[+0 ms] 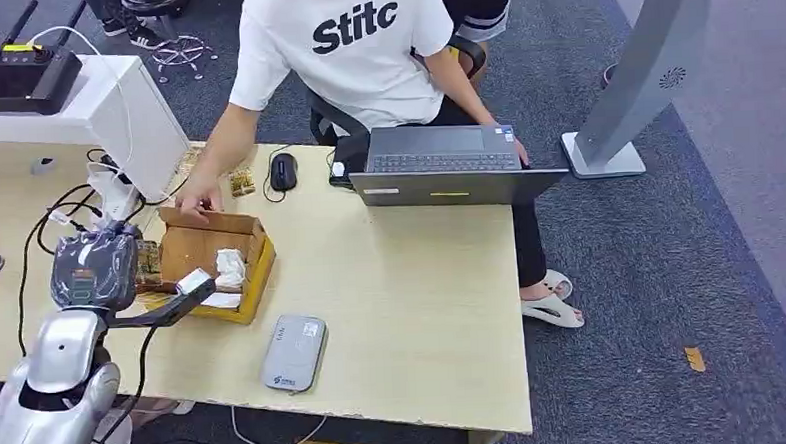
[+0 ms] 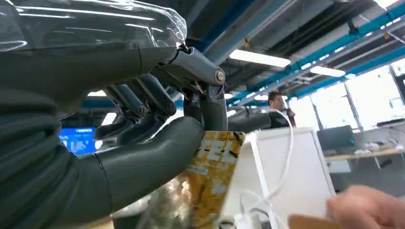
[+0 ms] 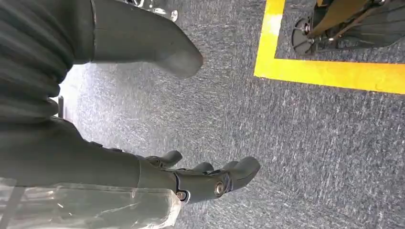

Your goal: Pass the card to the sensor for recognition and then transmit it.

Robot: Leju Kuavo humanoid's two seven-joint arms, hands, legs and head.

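At worktop's 9 o'clock edge, left hand [image 1: 101, 267] is pinching card [image 2: 210, 176]; keep it flat, carrying twd sensor [image 1: 294, 352]. Right hand [image 3: 200, 179] is hanging spread, empty.

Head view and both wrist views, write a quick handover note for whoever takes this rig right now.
Left hand: beside the cardboard box at the desk's left, pinching a yellow printed card between thumb and fingers.
Right hand: hanging over the carpet, holding nothing, fingers apart.
Grey card sensor: flat near the desk's front edge, apart from the box.
A person's hand rests at the box's far rim.
Done: card gripped.
Left: present it at the sensor, then hand it over.
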